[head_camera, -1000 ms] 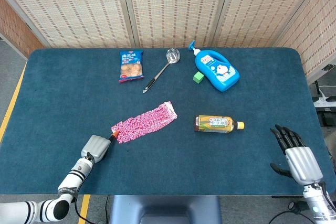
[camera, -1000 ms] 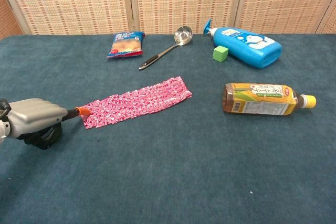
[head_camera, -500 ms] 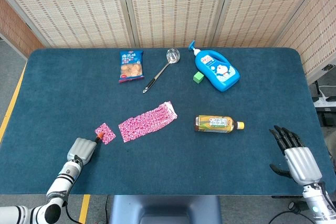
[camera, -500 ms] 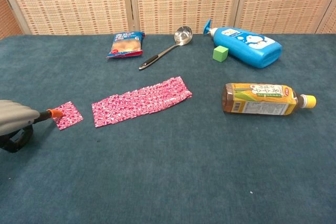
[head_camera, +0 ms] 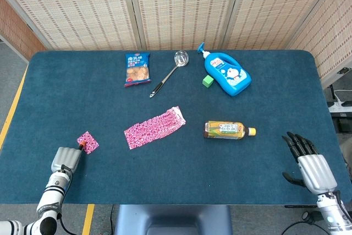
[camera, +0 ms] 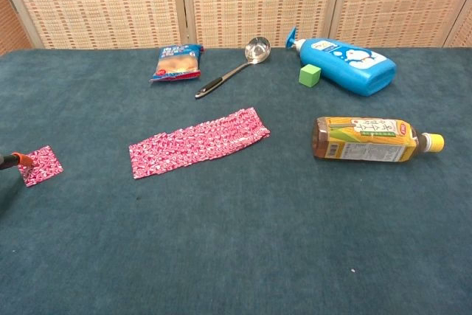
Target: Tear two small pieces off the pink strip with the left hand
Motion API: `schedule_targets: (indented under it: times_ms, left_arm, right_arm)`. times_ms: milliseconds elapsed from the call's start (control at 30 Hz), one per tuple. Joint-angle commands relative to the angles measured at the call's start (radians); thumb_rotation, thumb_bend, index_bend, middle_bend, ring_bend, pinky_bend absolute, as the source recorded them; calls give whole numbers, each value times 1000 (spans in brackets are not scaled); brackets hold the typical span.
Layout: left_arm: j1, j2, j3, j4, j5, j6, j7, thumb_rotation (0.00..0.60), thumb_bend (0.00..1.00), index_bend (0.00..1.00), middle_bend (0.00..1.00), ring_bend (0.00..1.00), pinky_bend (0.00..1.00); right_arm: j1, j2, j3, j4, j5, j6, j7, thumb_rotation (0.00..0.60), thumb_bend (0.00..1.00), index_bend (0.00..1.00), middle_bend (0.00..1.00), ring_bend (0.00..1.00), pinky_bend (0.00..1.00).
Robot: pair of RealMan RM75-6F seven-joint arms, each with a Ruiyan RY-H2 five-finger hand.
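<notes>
The pink strip (head_camera: 154, 127) (camera: 199, 142) lies flat at the middle of the blue table, its left end square. A small square pink piece (head_camera: 88, 142) (camera: 40, 165) lies well to its left. My left hand (head_camera: 65, 159) sits by the table's front left edge with its fingers curled, and its orange fingertip (camera: 18, 158) holds the piece's corner. In the chest view only that tip shows. My right hand (head_camera: 309, 160) rests at the front right, fingers spread and holding nothing.
A tea bottle (head_camera: 228, 130) lies on its side right of the strip. At the back are a snack bag (head_camera: 137, 69), a metal ladle (head_camera: 170, 71), a green cube (head_camera: 207, 81) and a blue detergent bottle (head_camera: 227, 74).
A small piece came off the strip's left end and my left hand has drawn it leftward, away from the strip. The strip and the right hand stayed put.
</notes>
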Motion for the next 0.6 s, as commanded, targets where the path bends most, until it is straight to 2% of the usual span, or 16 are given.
schedule_targets:
  times_ms: [33, 133, 300, 400, 500, 600]
  left_arm:
    - [1, -4, -9, -30, -20, 45, 27, 600, 822, 317, 683, 728, 654]
    - [8, 5, -11, -36, 68, 28, -31, 600, 822, 287, 681, 730, 659]
    - [35, -6, -16, -16, 309, 23, -194, 600, 819, 75, 681, 730, 671]
    - [48, -35, -19, 15, 447, 45, -272, 600, 819, 5, 682, 732, 684]
    - [52, -62, -24, 34, 512, 54, -287, 600, 819, 0, 684, 735, 691]
    - [41, -74, -31, 22, 508, 23, -260, 600, 820, 2, 686, 734, 691]
  right_arm:
    - [0, 1, 0, -1, 1, 1, 1, 600, 93, 0, 0, 0, 107]
    - [0, 2, 0, -1, 0, 2, 2, 600, 93, 0, 0, 0, 107]
    - [1, 3, -1, -2, 0, -2, 6, 600, 92, 0, 0, 0, 107]
    - [2, 6, -2, -4, 1, -6, 10, 600, 92, 0, 0, 0, 107]
    - [2, 10, -2, -7, 1, -6, 14, 600, 93, 0, 0, 0, 107]
    - [2, 12, -1, -7, 0, -3, 19, 600, 92, 0, 0, 0, 107]
